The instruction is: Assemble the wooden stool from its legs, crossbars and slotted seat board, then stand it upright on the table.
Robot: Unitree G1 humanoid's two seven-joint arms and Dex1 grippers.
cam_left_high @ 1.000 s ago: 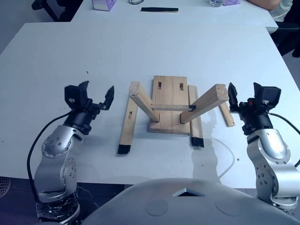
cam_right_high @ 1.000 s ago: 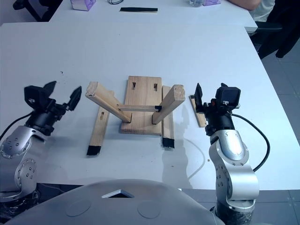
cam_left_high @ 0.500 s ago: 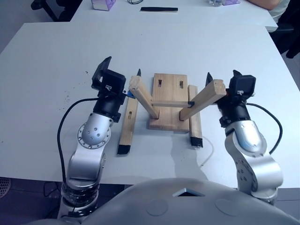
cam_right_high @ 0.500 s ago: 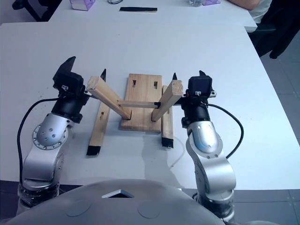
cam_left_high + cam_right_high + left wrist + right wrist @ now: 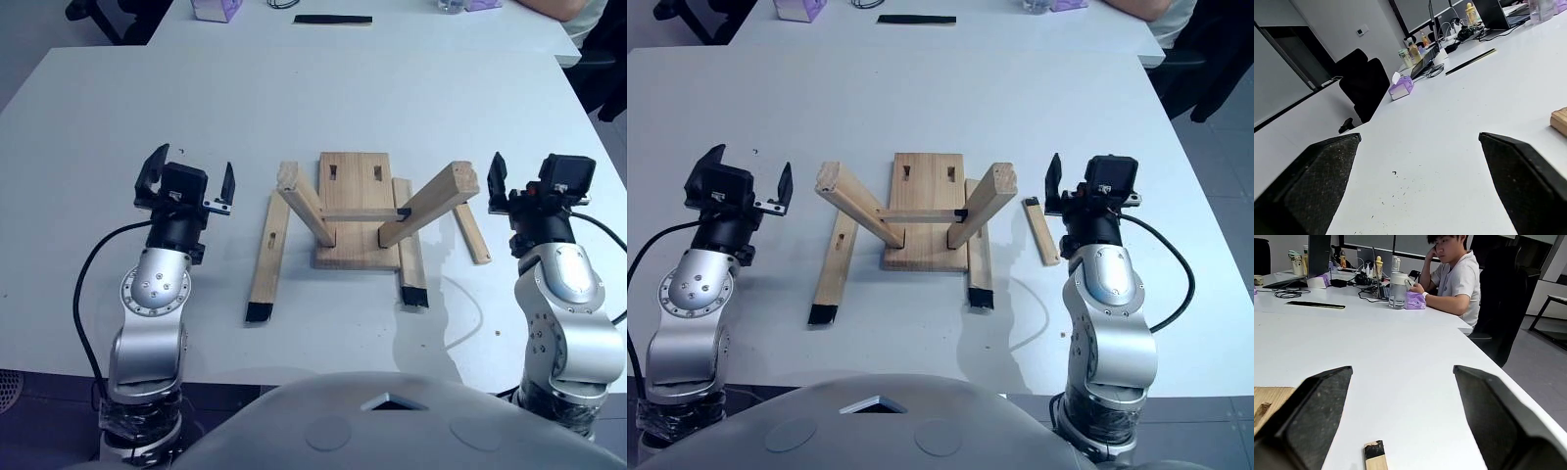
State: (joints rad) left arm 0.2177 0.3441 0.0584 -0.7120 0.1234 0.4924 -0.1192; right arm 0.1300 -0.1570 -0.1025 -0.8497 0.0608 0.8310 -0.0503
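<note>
Grippers sit nearest. The left gripper (image 5: 189, 182) hovers above the table (image 5: 88, 127), well to the left of the wood, its fingers spread wide and holding nothing. The right gripper (image 5: 1085, 196) is likewise released and empty, just right of the loose crossbar (image 5: 472, 233), which lies flat.

Two spare legs also lie flat with their black tips toward the robot. The left loose leg (image 5: 266, 257) is a little apart from the seat board (image 5: 355, 191), and the right loose leg (image 5: 407, 257) lies along the board's right edge.

On the board, the left planted leg (image 5: 306, 204) and the right planted leg (image 5: 429, 204) rise from the near end and splay outward, joined by the thin fitted crossbar (image 5: 358, 214). The two far slots (image 5: 335, 176) are unfilled, so roughly half the assembly looks left to do.

The main risk is probably the splay: a finger brushing either leaning leg could lever it from its slot or pop the crossbar loose. The right loose leg sits beneath the overhanging planted leg, so lifting it straight up may strike that leg. The board is unclamped and may slide when a leg is pressed in.

Beyond, a black strip (image 5: 333, 19) lies on the next table
</note>
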